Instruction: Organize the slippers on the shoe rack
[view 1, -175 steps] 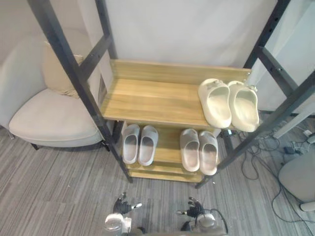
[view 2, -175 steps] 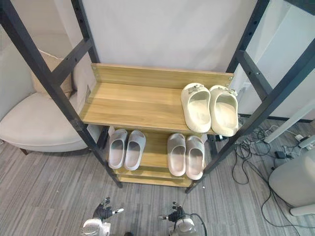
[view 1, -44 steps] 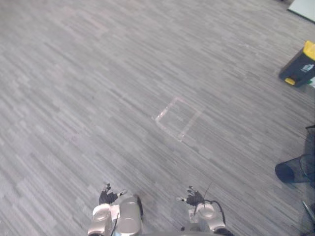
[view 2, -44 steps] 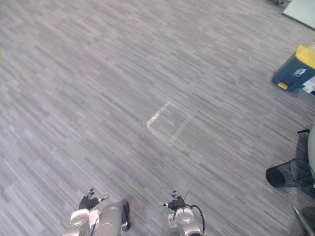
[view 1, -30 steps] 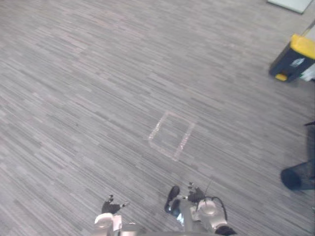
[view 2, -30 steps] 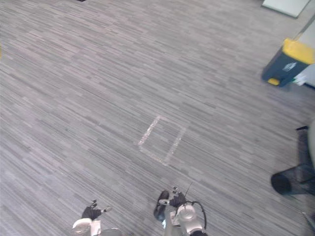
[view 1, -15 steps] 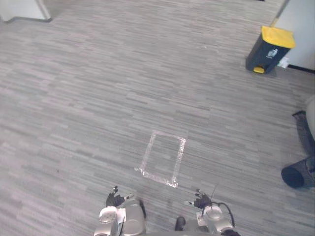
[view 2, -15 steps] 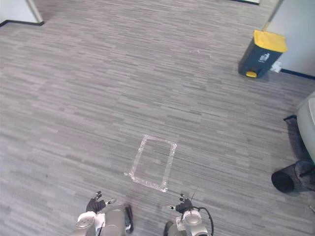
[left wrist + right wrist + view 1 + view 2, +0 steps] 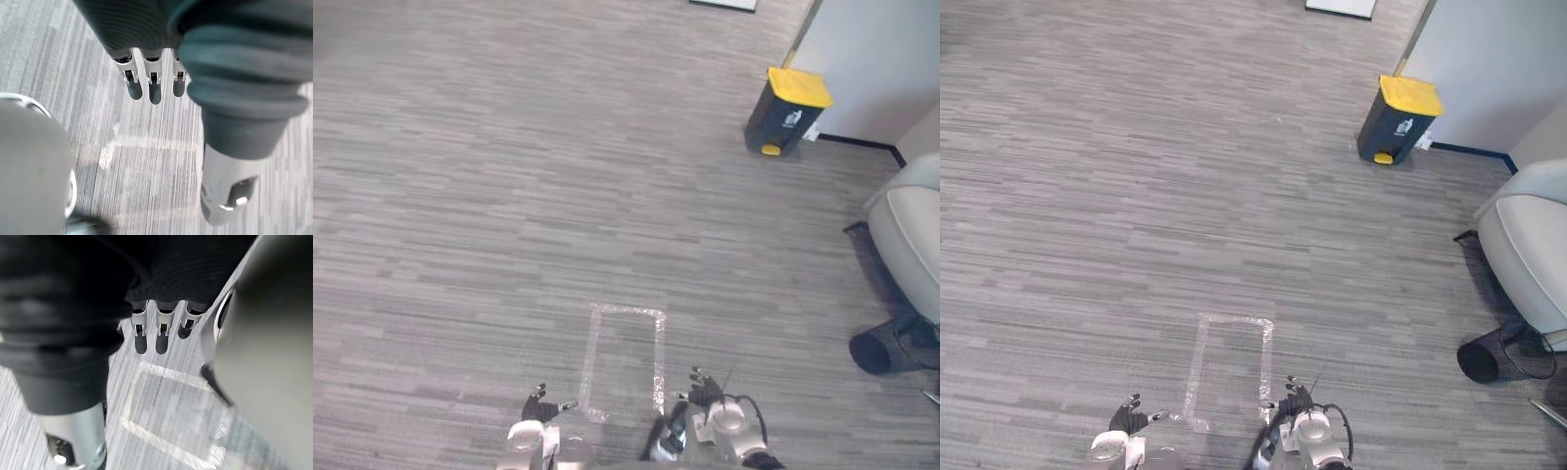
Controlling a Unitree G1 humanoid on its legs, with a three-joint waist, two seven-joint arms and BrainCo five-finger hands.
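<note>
Hands, 2: left hand (image 9: pixel 540 403) and right hand (image 9: pixel 705 392) are hanging low over the floor (image 9: pixel 509 176). Silver fingers (image 9: pixel 154 83) w/ dark tips are lying straight and loose on both, gripping nothing. Floor is showing a grey, streaky plank-pattern surface. 1 rectangle of shiny clear tape (image 9: pixel 626 310) is lying flat just ahead, btwn the 2 hands. 1 boxy dark bin (image 9: pixel 786 111) w/ yellow lid is standing far ahead-right of right hand. 1 round black mesh wastebasket (image 9: pixel 876 351) is sitting off to its right, and 1 pale padded armchair (image 9: pixel 915 235) is sitting just beyond that.
</note>
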